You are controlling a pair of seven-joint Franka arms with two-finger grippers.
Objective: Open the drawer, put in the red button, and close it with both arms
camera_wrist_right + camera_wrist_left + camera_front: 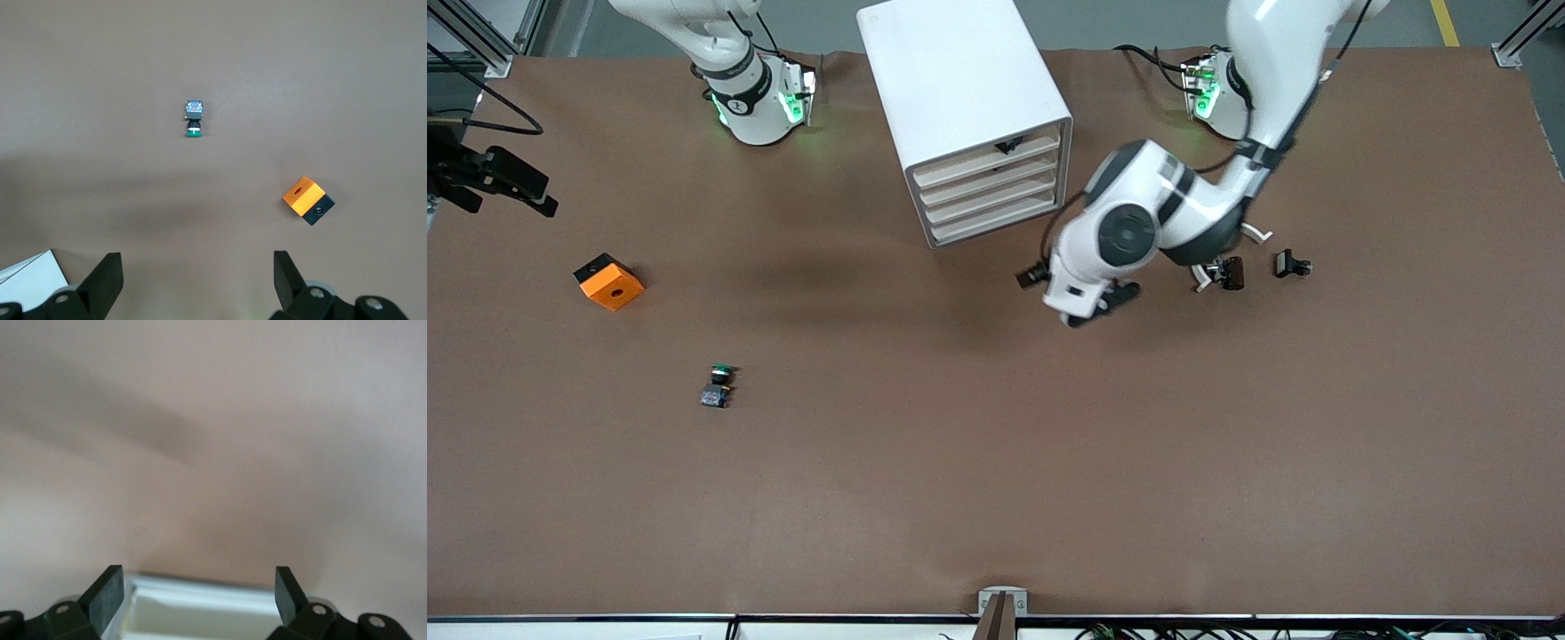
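The white cabinet (960, 98) stands at the robots' side of the table, mid-way between the arms. Its four cream-fronted drawers (991, 191) all look shut. My left gripper (1098, 307) hangs low over the table just in front of the drawers, open and empty. In the left wrist view (200, 597) a white, cream-lined edge (200, 603) shows between its fingers; I cannot tell what it is. My right gripper (193, 283) is open and empty, high above the table and at the far left edge of the front view. No red-capped button shows.
A green-capped button (719, 384) lies toward the right arm's end, also in the right wrist view (193, 119). An orange box (609, 282) (307, 200) lies nearby. Two small dark items (1232, 271) (1291, 264) lie under the left arm.
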